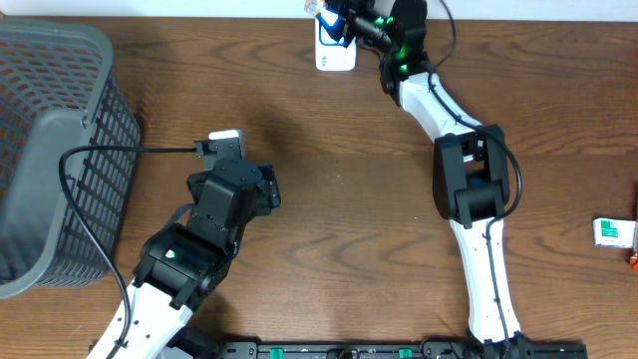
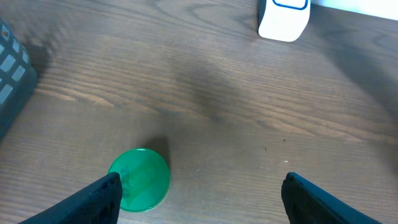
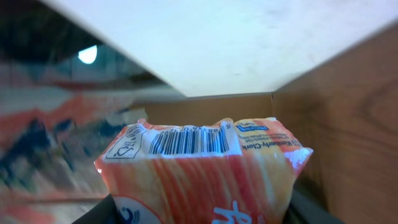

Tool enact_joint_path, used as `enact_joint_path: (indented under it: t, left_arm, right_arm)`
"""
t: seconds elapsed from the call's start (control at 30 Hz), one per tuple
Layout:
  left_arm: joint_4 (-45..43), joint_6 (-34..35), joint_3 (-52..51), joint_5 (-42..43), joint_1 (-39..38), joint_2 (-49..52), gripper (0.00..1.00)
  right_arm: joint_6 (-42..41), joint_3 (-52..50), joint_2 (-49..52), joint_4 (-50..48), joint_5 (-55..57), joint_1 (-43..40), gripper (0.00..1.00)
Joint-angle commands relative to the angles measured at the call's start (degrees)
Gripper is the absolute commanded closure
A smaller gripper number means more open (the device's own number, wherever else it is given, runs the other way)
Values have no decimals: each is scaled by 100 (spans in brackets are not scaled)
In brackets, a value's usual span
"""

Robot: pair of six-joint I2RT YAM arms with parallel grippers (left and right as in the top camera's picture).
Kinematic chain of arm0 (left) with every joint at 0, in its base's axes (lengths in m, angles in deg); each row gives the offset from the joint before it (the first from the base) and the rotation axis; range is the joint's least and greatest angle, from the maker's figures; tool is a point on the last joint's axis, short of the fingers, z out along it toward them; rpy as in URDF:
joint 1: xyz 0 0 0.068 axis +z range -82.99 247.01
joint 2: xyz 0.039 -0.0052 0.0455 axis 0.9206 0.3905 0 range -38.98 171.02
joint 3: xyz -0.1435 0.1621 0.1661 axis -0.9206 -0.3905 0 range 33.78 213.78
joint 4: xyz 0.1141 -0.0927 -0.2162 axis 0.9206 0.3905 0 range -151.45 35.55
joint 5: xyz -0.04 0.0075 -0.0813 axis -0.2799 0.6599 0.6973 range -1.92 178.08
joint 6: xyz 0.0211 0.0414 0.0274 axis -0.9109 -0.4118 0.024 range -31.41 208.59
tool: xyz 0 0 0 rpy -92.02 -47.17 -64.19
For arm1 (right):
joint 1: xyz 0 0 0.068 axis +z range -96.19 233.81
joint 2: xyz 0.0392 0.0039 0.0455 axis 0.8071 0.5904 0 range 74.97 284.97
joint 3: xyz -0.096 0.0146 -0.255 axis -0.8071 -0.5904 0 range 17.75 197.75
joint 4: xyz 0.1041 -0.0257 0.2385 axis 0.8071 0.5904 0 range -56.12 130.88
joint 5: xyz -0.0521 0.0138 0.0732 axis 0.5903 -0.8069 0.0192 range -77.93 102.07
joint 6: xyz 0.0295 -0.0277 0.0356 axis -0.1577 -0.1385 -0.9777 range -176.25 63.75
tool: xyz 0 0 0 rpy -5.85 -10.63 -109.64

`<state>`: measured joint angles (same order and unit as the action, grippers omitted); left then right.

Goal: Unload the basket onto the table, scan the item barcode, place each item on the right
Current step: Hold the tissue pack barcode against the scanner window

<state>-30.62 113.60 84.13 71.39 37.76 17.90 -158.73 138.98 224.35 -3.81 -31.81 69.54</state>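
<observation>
The right jaws are partly closed on the packet (image 3: 199, 177), gripping the end away from its barcode (image 3: 186, 142) so the stripes stay uncovered. They hold it just above the scanner (image 1: 336, 55), at the far edge of the desk (image 1: 329, 199). The barcode end points sideways above the scanner's white face, so the step in hand looks like the read itself. The left jaws stand wide and empty, well back from the scanner, beside a green disc (image 2: 139, 178), likely parked out of the way.
</observation>
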Motion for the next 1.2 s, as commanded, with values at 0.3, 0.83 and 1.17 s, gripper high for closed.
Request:
enact_joint_path:
  t: [0.3,0.83,1.17]
  left_arm:
    - [2,-101,-11,-76,26,2,17]
    - [2,-98,-11,-76,26,2,17]
    - [2,-98,-11,-76,26,2,17]
  right_arm:
    - [-1504,81,177,1056,-44,-229,48]
    - [-1506,81,214,2433,-33,-304,44]
    - [-1506,81,216,2594,601,-201,48]
